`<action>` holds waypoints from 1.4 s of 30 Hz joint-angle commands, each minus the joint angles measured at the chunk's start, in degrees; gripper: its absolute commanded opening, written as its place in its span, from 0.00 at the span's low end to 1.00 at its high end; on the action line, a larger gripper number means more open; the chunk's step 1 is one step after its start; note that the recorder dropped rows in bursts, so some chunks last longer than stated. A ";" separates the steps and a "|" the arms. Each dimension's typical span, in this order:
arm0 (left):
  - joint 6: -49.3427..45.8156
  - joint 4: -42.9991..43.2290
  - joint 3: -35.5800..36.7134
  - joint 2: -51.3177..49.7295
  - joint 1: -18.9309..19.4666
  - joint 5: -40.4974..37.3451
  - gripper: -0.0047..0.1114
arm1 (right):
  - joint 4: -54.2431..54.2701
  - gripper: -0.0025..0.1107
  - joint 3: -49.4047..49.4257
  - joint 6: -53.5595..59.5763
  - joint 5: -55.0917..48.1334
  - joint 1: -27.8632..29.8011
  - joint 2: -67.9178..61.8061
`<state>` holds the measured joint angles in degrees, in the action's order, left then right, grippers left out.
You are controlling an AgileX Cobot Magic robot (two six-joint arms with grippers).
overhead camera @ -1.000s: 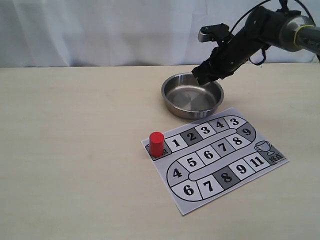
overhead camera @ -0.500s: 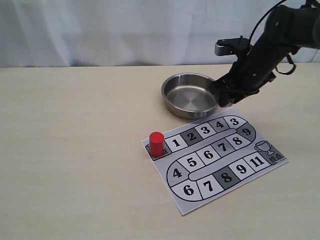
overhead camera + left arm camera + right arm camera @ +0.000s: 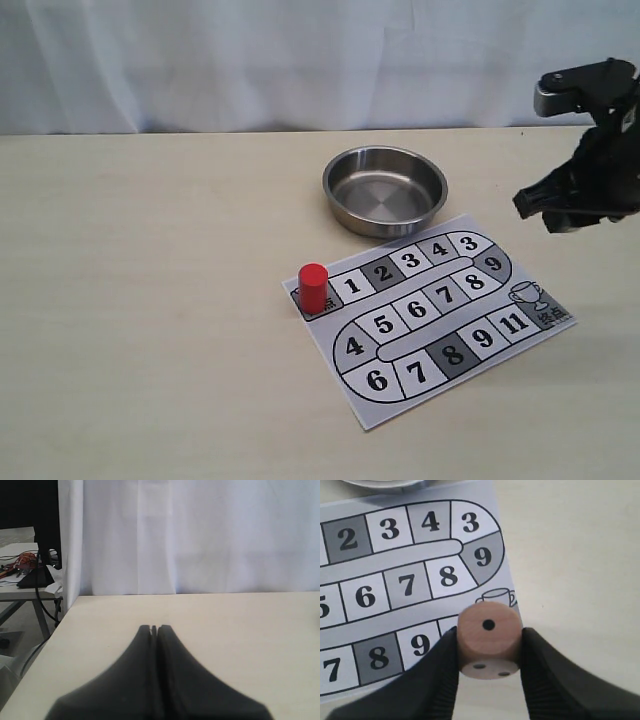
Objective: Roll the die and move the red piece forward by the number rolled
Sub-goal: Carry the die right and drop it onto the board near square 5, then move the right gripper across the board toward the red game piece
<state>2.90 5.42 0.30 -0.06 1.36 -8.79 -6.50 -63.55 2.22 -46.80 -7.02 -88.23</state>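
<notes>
The tan wooden die is clamped between the black fingers of my right gripper, its one-pip face toward the camera. In the exterior view that gripper hangs in the air at the far right, above the table beside the board's right end; the die is hidden there. The red piece stands upright on the start square at the left end of the paper game board. My left gripper is shut with nothing in it, over bare table, and is out of the exterior view.
A round steel bowl sits just behind the board and holds nothing. A white curtain runs behind the table. In the left wrist view the table's edge drops off toward a side desk with cables.
My right arm has swung from over the bowl to the right, past the bowl's rim, and now hangs near the right edge. The red piece and board have not moved.
</notes>
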 commanded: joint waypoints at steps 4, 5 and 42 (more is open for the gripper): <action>0.12 -0.07 -0.30 0.06 -0.01 0.53 0.04 | -0.78 0.06 7.16 -2.59 2.43 7.99 1.45; 0.12 -0.07 -0.30 0.06 -0.01 0.53 0.04 | -0.78 0.06 7.90 -2.22 2.98 9.42 1.30; 0.12 -0.07 -0.30 0.06 -0.01 0.53 0.04 | 27.55 0.73 9.59 27.20 14.45 13.56 -8.22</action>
<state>2.90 5.42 0.30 -0.06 1.36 -8.79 25.82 -53.83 33.51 -32.98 6.43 -96.52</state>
